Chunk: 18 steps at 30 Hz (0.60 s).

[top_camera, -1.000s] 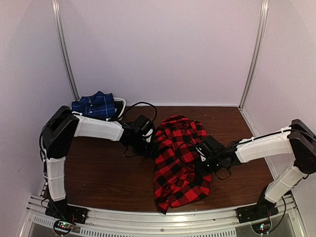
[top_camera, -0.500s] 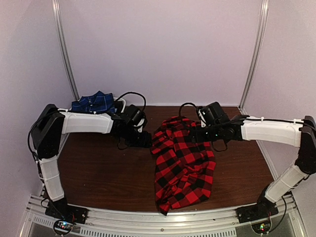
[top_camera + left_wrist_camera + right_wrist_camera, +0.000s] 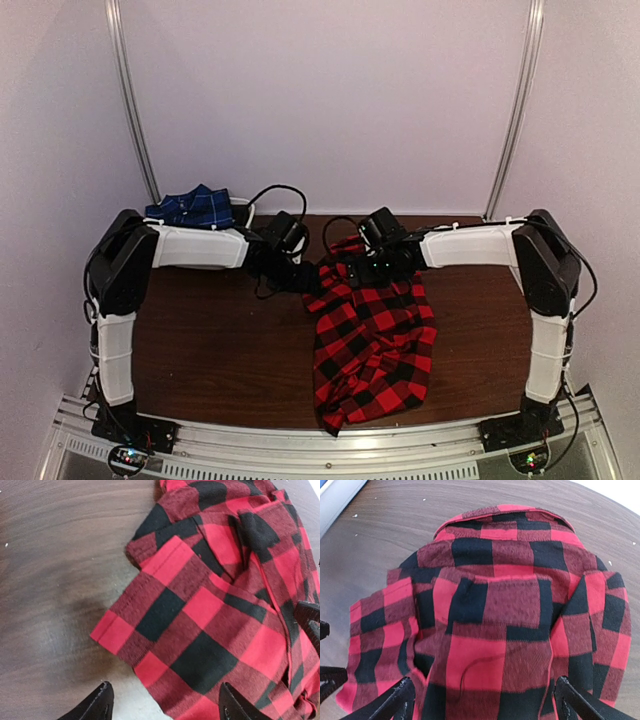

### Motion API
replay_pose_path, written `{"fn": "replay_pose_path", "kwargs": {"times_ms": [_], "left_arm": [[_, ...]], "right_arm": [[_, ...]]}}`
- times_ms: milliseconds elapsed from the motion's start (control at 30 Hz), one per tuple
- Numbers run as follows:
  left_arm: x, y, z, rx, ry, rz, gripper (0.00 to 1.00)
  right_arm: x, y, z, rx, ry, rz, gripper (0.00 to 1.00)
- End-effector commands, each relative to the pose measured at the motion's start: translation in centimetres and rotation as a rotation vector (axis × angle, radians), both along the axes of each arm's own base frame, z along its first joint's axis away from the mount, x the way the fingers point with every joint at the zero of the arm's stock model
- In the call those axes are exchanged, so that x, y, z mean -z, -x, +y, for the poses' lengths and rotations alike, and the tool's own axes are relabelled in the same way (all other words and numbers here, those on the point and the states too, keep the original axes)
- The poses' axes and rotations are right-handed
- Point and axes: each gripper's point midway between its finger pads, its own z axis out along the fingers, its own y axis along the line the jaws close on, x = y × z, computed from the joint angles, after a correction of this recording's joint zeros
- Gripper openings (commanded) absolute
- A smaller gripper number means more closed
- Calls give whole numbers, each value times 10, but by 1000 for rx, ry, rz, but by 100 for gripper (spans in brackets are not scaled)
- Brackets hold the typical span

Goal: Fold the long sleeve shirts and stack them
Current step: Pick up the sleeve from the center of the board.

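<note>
The red-and-black checked flannel shirt (image 3: 375,340) is lying crumpled on the dark brown wooden table (image 3: 220,340), right of centre. The left gripper (image 3: 167,707) and the right gripper (image 3: 485,705) are hanging over its far end, fingers spreading wide, pinching nothing. The navy plaid cloth shirt (image 3: 192,208) is resting at the far left corner.

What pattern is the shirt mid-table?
The shirt is red-and-black checked, clearest in right wrist view.
</note>
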Motion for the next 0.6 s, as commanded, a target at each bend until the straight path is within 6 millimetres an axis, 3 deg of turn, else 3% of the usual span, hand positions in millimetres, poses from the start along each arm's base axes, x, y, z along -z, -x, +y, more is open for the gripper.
{"fn": "replay_pose_path", "kwargs": {"times_ms": [0, 233, 567], "left_arm": [[4, -29, 3, -60, -41, -60, 74], [14, -61, 18, -92, -125, -87, 77], [40, -51, -1, -30, -119, -27, 73]], "right_arm": [[1, -20, 4, 19, 44, -35, 98], [26, -26, 9, 13, 71, -2, 97], [36, -26, 1, 32, 44, 24, 77]]}}
